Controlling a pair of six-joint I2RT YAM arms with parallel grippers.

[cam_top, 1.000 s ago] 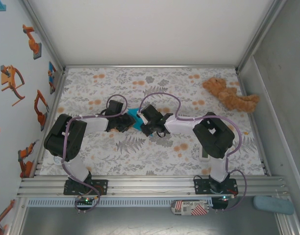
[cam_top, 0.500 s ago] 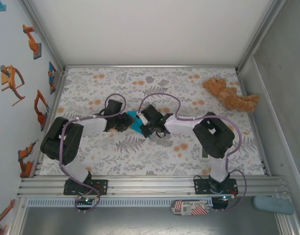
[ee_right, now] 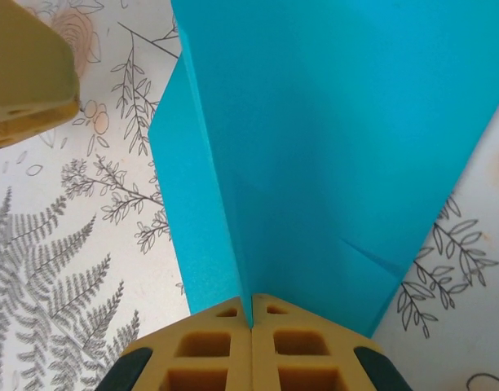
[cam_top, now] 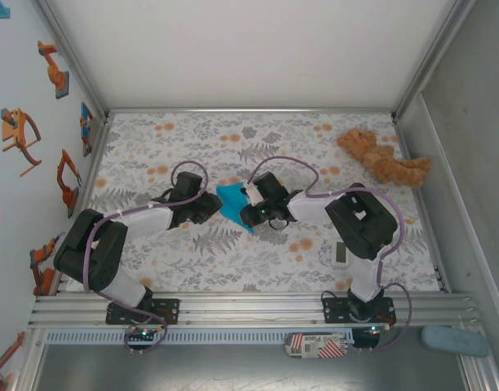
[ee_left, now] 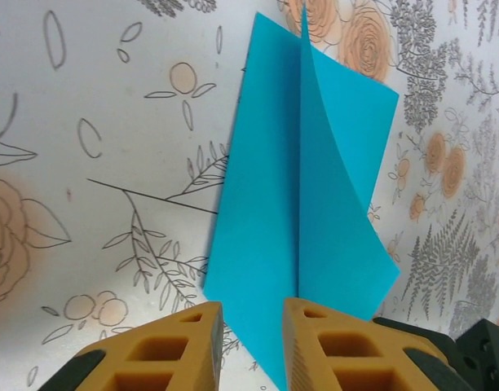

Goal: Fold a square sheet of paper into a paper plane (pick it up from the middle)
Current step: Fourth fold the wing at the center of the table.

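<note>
While clamped shut on the raised centre crease of the sheet of paper, hold the right gripper steady. Bring the open left gripper, fingers apart at the sheet's near tip, down onto one flap to press it flat on the flowered table midway between both arms. Compared with a second back: more blue uncovered between grippers, left elbow swung lower and outward, white timer now exposed beside right arm.

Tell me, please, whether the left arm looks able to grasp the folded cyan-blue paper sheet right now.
Probably yes: the left gripper has its jaws open at the edge of the folded cyan-blue paper sheet, nothing between, while the right gripper pinches its crease.
</note>
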